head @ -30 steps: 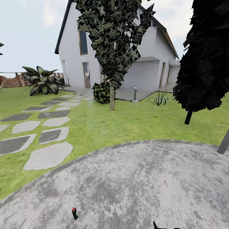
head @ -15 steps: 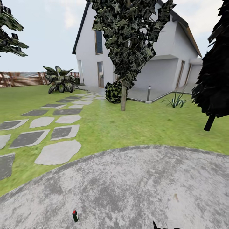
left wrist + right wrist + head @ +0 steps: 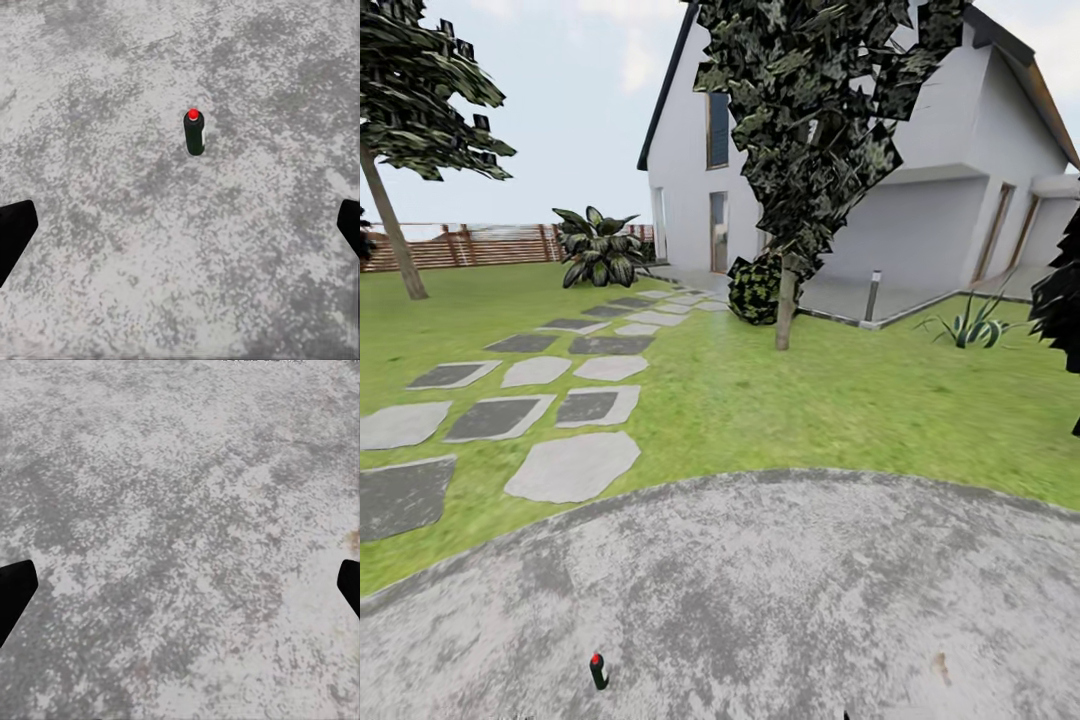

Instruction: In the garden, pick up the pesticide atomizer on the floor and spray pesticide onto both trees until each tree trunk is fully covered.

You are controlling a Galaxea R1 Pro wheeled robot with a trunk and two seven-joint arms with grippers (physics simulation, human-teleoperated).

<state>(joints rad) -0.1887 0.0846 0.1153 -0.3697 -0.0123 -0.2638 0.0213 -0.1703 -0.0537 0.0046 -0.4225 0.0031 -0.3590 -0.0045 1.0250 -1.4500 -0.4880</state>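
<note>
Atomizer [image 3: 598, 671] — one, upright on the grey paved floor [image 3: 780, 600], red top up, near the lower edge of head view, well clear of the grass. Left wrist view shows it too [image 3: 194, 133], standing free ahead of the left claw [image 3: 180, 229], nothing touching it

Change over the last second: whole head picture has slid rightward, so the camera turned left, not the things. House [image 3: 880, 180] and middle tree [image 3: 810, 120] now sit further right; a second tree [image 3: 410, 110] with a leaning trunk has come into view at far left by the fence [image 3: 490, 245]; the dark tree at the right edge [image 3: 1060, 310] is nearly out of frame. Atomizer has held about the same place in frame. Judgement: robot is turning to line up on the bottle; pickup not yet begun, no spraying done

Claws: left — dark fingertips [image 3: 15, 232] at opposite edges of its view, spread wide, holding nothing. Right claw [image 3: 180, 589] — same, spread wide over bare paving, empty

Count: atomizers 1; trees 3 (one barely); house 1; broad-leaved plants 1 [image 3: 600, 248]; round bush 1 [image 3: 756, 288]; spiky grass clump 1 [image 3: 970, 328]; lamp post 1 [image 3: 874, 295]; stepping stones [image 3: 575, 465] about a dozen, far ones too small to count
</note>
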